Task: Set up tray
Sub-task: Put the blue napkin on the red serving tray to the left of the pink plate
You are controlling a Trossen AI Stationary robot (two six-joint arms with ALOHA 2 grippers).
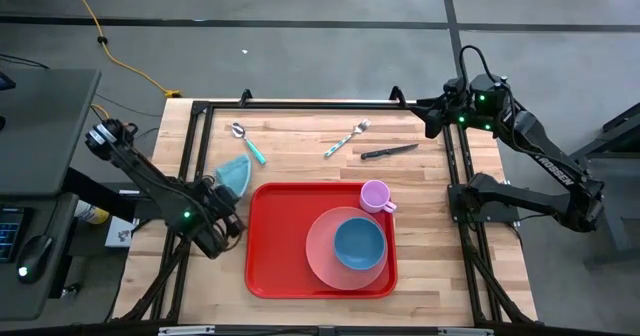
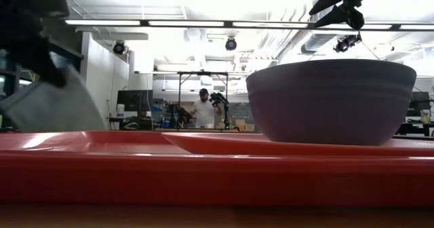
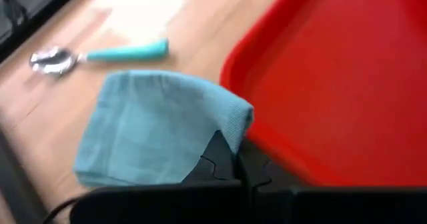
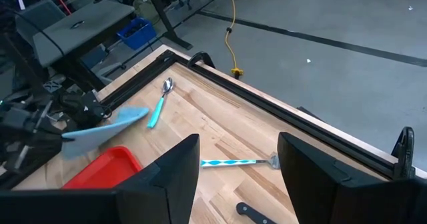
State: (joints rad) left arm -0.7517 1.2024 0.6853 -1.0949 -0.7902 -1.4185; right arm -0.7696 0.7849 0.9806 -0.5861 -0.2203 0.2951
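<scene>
From above, the wooden counter (image 1: pixel 300 176) sits on a grey floor crossed by a yellow cable (image 1: pixel 110 46). The red tray (image 1: pixel 275 246) lies at the near middle, carrying a pink plate (image 1: pixel 320 256) with a blue bowl (image 1: pixel 358 243) on it and a small pink cup (image 1: pixel 375 194) at the tray's far right corner. Beyond the tray lie a teal-handled spoon (image 1: pixel 246 142), a fork (image 1: pixel 346 139) and a black knife (image 1: pixel 388 151), with bare wood around them. The left claw (image 1: pixel 226 184) is just off the tray's far left corner, pinching a light-blue cloth (image 1: pixel 236 172). The right claw (image 1: pixel 432 116) waits over the counter's far right edge.

At counter height, the tray rim (image 2: pixel 203 174) fills the foreground, the bowl (image 2: pixel 332 99) rising on the right, the cloth (image 2: pixel 47 106) hanging at left. A person (image 2: pixel 203 110) stands far back in the lit workshop.

The left wrist camera shows the fingers (image 3: pixel 220 159) closed on the cloth's (image 3: pixel 153 127) corner, beside the tray's rounded corner (image 3: pixel 333 77), the spoon (image 3: pixel 100 54) beyond.

The right wrist camera shows its own fingers (image 4: pixel 173 171) partly open, holding nothing, above the fork (image 4: pixel 237 162) and spoon (image 4: pixel 160 101).
</scene>
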